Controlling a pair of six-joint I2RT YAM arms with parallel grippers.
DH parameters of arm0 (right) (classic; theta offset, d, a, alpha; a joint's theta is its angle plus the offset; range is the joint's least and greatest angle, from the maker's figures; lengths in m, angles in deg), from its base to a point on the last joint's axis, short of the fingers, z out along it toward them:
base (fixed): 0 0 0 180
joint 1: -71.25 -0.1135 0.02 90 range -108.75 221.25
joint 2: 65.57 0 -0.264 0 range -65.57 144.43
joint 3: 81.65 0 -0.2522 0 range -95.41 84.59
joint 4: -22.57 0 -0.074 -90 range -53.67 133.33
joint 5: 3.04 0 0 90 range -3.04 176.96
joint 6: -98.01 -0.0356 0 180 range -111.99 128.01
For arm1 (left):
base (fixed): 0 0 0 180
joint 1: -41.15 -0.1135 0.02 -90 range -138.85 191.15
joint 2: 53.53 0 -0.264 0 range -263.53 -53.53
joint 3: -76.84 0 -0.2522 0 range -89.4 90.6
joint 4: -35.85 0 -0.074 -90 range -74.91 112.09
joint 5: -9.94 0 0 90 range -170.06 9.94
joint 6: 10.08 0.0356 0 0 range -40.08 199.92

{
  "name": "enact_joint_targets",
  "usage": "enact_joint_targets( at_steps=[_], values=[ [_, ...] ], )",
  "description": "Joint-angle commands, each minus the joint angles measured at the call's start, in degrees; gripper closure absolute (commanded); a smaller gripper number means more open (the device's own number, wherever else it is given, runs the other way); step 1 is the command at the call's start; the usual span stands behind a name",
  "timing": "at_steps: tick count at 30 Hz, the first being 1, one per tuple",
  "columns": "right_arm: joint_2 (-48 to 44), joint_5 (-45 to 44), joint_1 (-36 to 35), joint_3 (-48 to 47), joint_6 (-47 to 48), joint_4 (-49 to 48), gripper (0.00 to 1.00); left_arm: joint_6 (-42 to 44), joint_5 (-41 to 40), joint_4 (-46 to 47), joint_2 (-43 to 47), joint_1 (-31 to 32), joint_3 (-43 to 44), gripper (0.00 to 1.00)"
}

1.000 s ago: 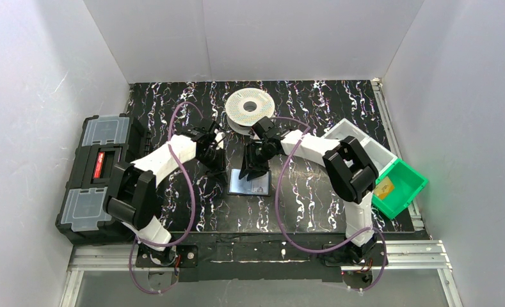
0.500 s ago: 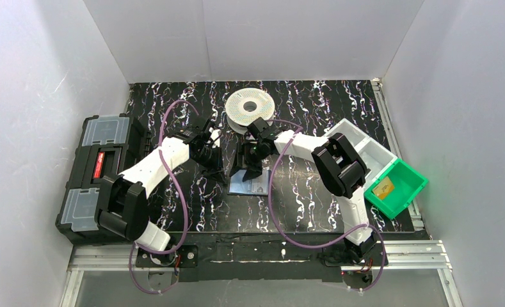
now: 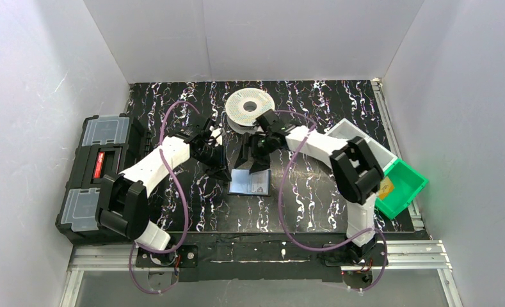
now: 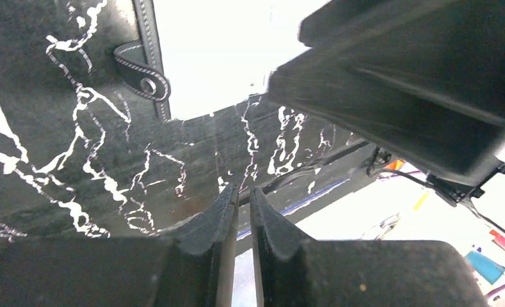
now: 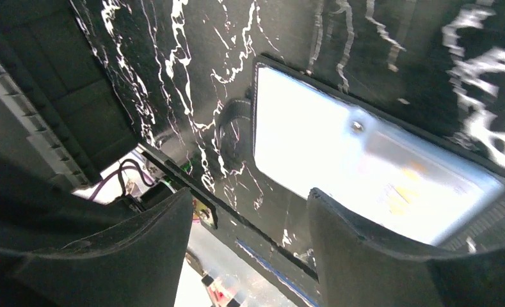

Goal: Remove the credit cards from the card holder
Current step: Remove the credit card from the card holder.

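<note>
The card holder (image 3: 249,182) lies open and flat on the mat, its bluish-grey inside facing up. In the right wrist view its inside (image 5: 339,147) glares pale, and faint yellowish print (image 5: 403,195) shows on one half; I cannot tell whether that is one of the credit cards. The holder's stitched edge and side tab (image 4: 144,77) appear in the left wrist view. My left gripper (image 3: 219,165) (image 4: 243,190) hovers just left of the holder, shut with nothing between its fingers. Above the holder's far edge my right gripper (image 3: 255,163) (image 5: 249,195) stands open and empty.
A white filament spool (image 3: 249,107) lies behind the grippers. A big black toolbox (image 3: 99,176) stands at the left edge. At the right are a white tray (image 3: 358,137) and a green bin (image 3: 400,188) with a small orange-tan flat piece (image 3: 384,187) inside.
The right gripper has opened wide and drawn back off the card holder. The left arm rose a little early on, its gripper staying shut.
</note>
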Motion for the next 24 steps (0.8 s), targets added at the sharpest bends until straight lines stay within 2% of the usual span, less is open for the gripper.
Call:
enact_joint_targets(
  at_steps=[1,4,11,17,24],
  values=[
    [-9.66,-4.58,3.53,4.51,2.15,3.36,0.29,-1.67,4.74,2.42,-1.90,0.66,2.35,0.86],
    [-13.10,-7.54,4.39,8.38,3.00,5.00,0.31,-2.71,6.14,4.50,-5.64,1.57,3.10,0.82],
    [-15.18,-10.66,4.45,14.33,3.95,5.48,0.53,-5.77,8.37,10.30,-13.28,3.86,4.97,0.69],
    [-13.09,-11.72,4.41,14.81,4.84,5.77,0.74,-8.99,10.39,16.40,-18.21,4.14,4.75,0.66],
    [-10.21,-12.01,3.91,13.87,5.03,5.28,0.86,-9.32,10.55,18.42,-21.15,4.14,4.75,0.66]
  ],
)
